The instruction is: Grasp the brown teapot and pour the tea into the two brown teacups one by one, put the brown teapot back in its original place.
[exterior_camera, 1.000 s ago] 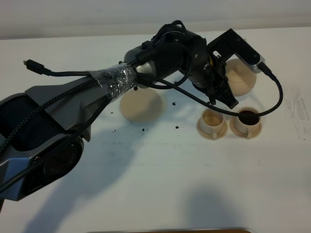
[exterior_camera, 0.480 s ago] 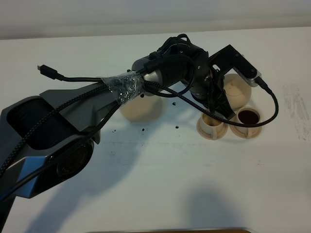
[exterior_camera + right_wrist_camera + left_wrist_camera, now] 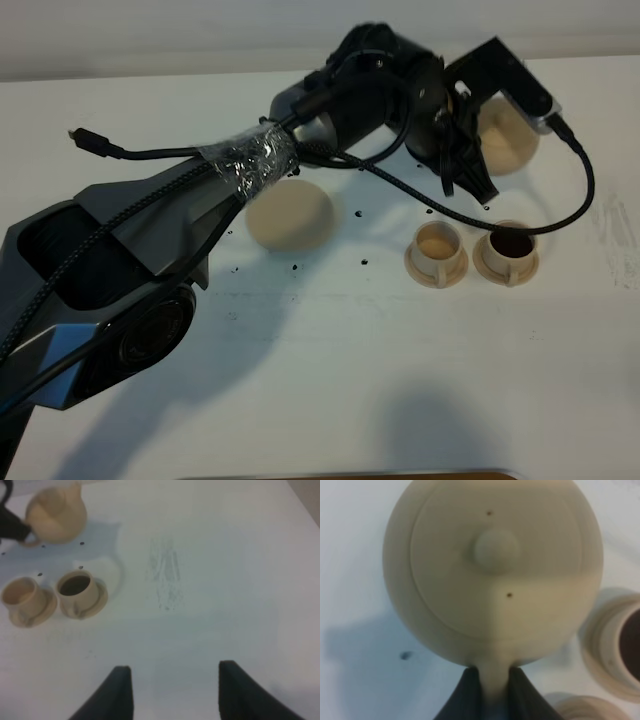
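Your teapot (image 3: 505, 135) is plain beige, like the round saucer (image 3: 290, 218). One teacup (image 3: 436, 250) is beige all over; the second teacup (image 3: 507, 250), at three o'clock from it, is dark brown inside. Your table (image 3: 350, 380) is white with tiny black dots (image 3: 359, 214).

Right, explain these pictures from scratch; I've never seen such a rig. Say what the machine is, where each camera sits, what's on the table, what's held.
This is a robot with two black arms, each ending in a two-fingered gripper. One picture looks down from a camera mounted high; the other two come from cameras on the wrists. On the white table stand two beige ceramic teacups on saucers: the dark-filled teacup holds tea, the other teacup looks pale inside. Beside them lies a wider flat beige saucer disc, bare. The left gripper is shut on the loop handle of the squat round beige ceramic teapot, apparently lifted off the table. The right gripper is open and holds nothing.
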`<state>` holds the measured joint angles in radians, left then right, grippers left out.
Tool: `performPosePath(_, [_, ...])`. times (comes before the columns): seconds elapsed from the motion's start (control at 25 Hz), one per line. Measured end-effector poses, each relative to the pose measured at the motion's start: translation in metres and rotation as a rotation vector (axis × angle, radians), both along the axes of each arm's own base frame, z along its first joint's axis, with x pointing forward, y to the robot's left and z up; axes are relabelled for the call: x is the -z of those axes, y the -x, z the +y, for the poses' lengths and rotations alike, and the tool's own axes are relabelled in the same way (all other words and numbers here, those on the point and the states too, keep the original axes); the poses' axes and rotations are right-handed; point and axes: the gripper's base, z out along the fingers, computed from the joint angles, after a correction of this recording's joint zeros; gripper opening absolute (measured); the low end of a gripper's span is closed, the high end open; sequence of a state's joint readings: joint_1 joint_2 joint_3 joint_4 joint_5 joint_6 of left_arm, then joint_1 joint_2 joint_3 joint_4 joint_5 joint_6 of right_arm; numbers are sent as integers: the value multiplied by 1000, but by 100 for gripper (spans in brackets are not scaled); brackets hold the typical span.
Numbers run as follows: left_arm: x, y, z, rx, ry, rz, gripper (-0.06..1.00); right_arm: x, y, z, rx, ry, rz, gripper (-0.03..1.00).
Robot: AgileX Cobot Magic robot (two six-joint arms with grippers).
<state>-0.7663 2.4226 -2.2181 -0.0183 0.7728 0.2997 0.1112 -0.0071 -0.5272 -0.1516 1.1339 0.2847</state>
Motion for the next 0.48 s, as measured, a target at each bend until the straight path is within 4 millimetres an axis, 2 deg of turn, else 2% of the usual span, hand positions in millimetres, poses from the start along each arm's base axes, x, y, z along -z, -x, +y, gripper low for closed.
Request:
performPosePath(0.12, [-6, 0, 5, 45, -81, -30, 8, 0, 0, 0, 0, 0, 0, 41])
performPosePath(0.32, [-3, 5, 14, 229, -264, -27, 8, 0, 0, 0, 0, 0, 0, 41])
performPosePath(0.48, [-2, 8, 19, 302, -323, -9, 8, 0, 0, 0, 0, 0, 0, 41])
